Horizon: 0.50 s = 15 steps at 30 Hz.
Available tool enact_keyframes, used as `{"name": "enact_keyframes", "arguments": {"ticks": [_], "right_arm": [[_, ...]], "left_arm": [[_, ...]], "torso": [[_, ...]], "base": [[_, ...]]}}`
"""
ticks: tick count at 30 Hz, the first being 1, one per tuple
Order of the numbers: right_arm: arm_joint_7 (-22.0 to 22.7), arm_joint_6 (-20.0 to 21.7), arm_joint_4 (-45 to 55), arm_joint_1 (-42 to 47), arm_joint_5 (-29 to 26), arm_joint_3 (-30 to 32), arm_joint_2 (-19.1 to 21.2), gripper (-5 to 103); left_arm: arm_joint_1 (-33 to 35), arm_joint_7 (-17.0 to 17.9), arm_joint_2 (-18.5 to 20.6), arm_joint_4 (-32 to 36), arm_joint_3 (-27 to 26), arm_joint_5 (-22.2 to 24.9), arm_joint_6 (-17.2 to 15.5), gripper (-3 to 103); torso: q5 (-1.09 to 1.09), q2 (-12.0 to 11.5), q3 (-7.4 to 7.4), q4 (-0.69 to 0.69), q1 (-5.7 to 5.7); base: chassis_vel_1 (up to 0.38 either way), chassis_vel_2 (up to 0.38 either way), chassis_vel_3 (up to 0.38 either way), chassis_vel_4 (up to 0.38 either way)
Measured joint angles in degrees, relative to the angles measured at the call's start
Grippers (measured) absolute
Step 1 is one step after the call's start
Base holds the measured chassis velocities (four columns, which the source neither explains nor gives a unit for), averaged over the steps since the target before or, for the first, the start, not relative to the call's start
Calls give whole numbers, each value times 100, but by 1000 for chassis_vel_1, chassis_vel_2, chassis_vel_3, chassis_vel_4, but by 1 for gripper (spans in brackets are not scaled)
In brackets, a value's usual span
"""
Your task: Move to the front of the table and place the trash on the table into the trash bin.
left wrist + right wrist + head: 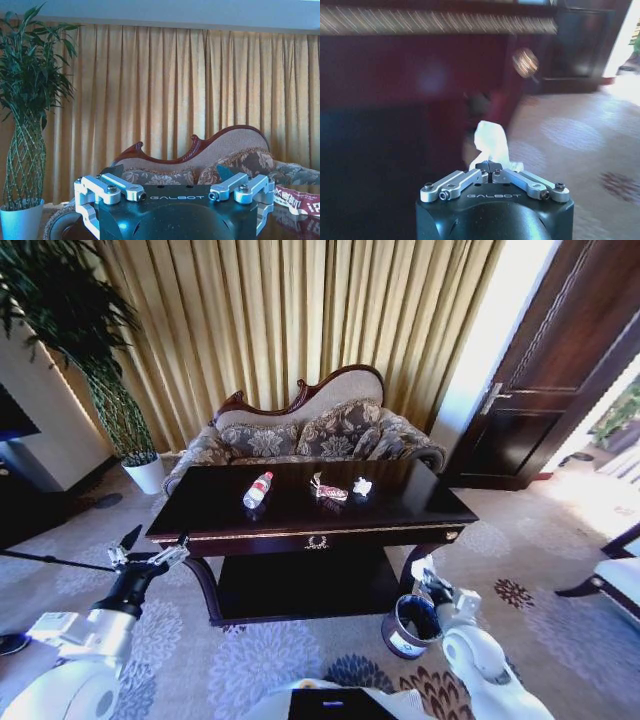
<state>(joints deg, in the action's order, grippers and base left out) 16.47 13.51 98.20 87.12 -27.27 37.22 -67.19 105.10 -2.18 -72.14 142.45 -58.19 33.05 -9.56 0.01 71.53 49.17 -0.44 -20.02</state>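
- Head view: the trash is split between two places. Three pieces lie on the counter: one clear bottle with a red cap lying on its side, one crumpled red-silver wrapper near the middle, and one small white paper wad just beside it. They lie in a loose row toward the counter's back half, so I judge each needs a reach over the front edge.
- Head view again: one trash bin stands on the carpet by the counter's front right leg, close under the right gripper, which hangs low beside that leg, apparently so a held piece can drop straight in. The left gripper hovers off the counter's front left corner, jaws spread, holding nothing.
- Left wrist view: the left gripper shows both fingers wide apart, with curtain, sofa back and one potted plant beyond; a corner of the red wrapper peeks in at the edge.
- Right wrist view: the right gripper has its tips pressed together, pinching one white crumpled tissue that stands up from the fingertips, in front of the counter's dark side. That makes a fourth piece of trash, off the counter and, I judge, bound for the bin.
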Motion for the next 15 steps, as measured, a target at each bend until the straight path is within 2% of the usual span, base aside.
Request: {"name": "enact_keyframes", "arguments": {"ticks": [3,4,8,15], "right_arm": [[-5,-273,-956,-369,229,-73,-20,0],[-5,-273,-956,-369,229,-73,-20,0],[7,-869,-2544,-1129,534,-196,-140,0],[-2,-907,-3378,-1627,661,-219,-248,0]], "left_arm": [[8,2,-16,-7,-10,16,14,100],[8,2,-16,-7,-10,16,14,100],[30,-7,-49,-34,30,12,48,100],[151,-21,-18,5,14,-7,93,100]], "torso": [[-1,-1,1,0,-1],[-1,-1,1,0,-1],[-2,-1,1,2,-1],[-3,-1,1,2,-2]], "base": [[0,0,0,0],[0,0,0,0],[0,0,0,0],[0,0,0,0]]}}
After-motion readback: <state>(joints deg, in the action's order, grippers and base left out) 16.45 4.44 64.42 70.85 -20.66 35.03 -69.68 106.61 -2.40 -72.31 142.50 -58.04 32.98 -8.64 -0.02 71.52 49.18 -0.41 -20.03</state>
